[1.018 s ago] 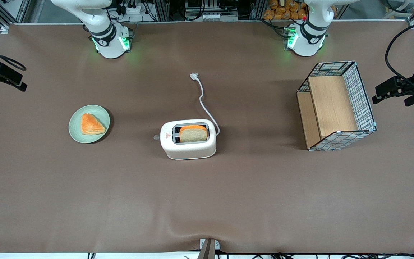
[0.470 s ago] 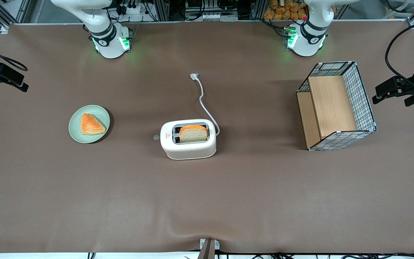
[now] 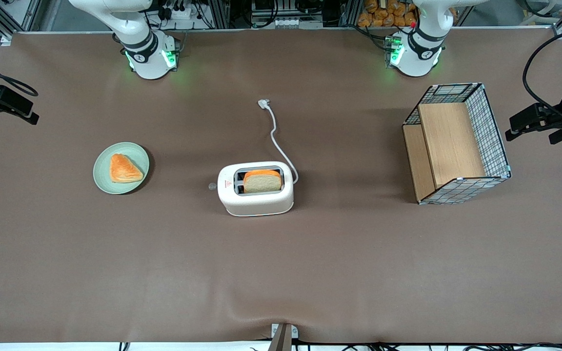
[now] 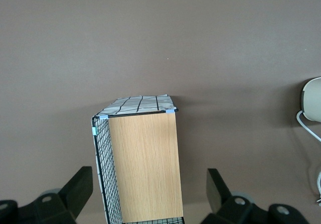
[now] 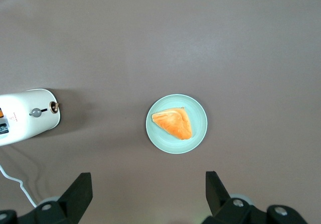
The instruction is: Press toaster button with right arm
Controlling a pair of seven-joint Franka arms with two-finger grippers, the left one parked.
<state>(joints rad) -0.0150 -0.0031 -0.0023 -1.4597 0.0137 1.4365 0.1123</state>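
The black two-finger hand [image 5: 145, 194] hangs high over the brown-covered desk [image 3: 115, 268], fingers spread wide and holding nothing. The cream-white rounded toaster [image 3: 255, 188] stands mid-desk with a bread slice [image 3: 262, 181] in one slot; its tiny grey round button [image 3: 211, 185] faces the pale green plate [image 3: 121, 167].
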